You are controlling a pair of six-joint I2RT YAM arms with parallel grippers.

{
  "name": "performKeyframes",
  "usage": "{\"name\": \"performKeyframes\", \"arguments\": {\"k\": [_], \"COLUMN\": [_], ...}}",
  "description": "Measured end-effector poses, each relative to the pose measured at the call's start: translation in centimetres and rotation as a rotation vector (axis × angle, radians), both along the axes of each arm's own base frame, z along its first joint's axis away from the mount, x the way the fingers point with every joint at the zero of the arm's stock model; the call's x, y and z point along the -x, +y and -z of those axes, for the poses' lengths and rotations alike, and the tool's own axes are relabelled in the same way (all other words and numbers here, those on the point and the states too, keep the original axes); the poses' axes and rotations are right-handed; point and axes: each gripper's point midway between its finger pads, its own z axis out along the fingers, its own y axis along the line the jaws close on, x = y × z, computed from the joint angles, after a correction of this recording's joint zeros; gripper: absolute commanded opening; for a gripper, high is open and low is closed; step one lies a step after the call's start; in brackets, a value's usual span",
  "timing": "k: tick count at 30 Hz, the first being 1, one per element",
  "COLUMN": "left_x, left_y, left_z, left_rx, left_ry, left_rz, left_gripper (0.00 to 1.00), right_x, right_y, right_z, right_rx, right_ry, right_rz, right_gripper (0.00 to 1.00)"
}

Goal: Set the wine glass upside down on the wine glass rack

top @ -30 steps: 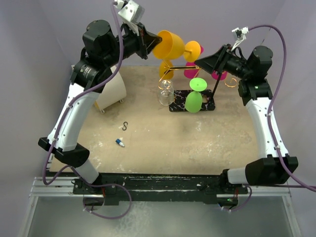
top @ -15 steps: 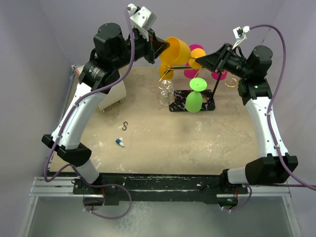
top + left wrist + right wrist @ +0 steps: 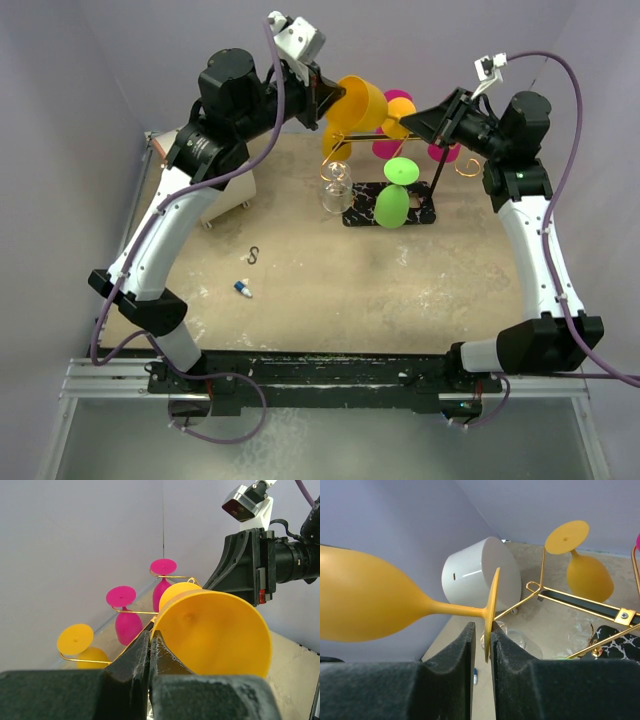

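Tan table (image 3: 300, 290) carries everything, w/ both arms reaching to its far side. White cylinder (image 3: 225, 185) lies on its side at far left. Wine glass rack (image 3: 425, 213) sits center-back: black marbled base, gold wire frame (image 3: 570, 602) over it. Yellow wine glass (image 3: 358, 103) is up in the air above the rack's back-left part, lying approx horizontal between the 2 grippers, mouth toward the L side, foot toward the R. L gripper (image 3: 325, 95) has fingers (image 3: 142, 655) pressed nearly together, nipping the bowl's rim; in L wrist view the bowl (image 3: 215, 630) flares out just beyond the tips, up and to the right. R gripper (image 3: 412, 122) is closing on the edge of the foot disc; in R wrist view the disc stands edge-on between the pads (image 3: 470, 645), stem and bowl (image 3: 365, 600) run off to the left. The glass touches no wire as far as the views show. On the rack, hung bowl-down: green glass (image 3: 392, 205), 2 magenta glasses (image 3: 125, 617), another yellow glass (image 3: 587, 575). Clear glass (image 3: 335, 188) is at the rack's L end, just beside the base. Small stuff on the table, well apart from the rack: dark S-hook (image 3: 254, 255), tiny blue-white item (image 3: 243, 289) near it.
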Motion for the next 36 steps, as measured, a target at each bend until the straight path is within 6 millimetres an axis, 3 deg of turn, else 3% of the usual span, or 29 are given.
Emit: {"name": "performKeyframes", "arguments": {"k": [3,9,16,19,23,28,36], "left_x": [-0.1,-0.1,-0.1,0.0,0.3,0.8,2.4], "left_y": [0.1,0.1,0.2,0.3,1.0,3.1,6.1], "left_z": [-0.1,0.0,0.3,0.6,1.1,1.2,1.2], "left_rx": [-0.002,-0.007,-0.027,-0.038,-0.059,-0.076,-0.095], "left_ry": [-0.006,-0.006,-0.009,-0.012,-0.007,0.0,-0.009], "left_rz": [-0.005,-0.006,-0.005,-0.006,-0.009,-0.038,-0.078], "left_gripper": [0.0,0.02,0.15,0.26,0.48,0.69,0.84], "right_x": [-0.2,-0.3,-0.6,-0.9,-1.5,-1.7,1.8], "right_y": [-0.2,-0.5,-1.2,-2.2,-4.6,-8.2,-13.3], "right_z": [0.1,0.0,-0.5,-0.6,-0.1,-0.4,-2.9], "right_rx": [0.008,0.022,0.063,0.084,0.11,0.141,0.383], "right_ry": [0.005,0.004,-0.029,-0.042,-0.035,-0.049,-0.204], "right_rz": [0.016,0.04,0.075,0.106,0.171,0.279,0.524], "right_gripper": [0.0,0.0,0.0,0.0,0.0,0.0,0.0]}}
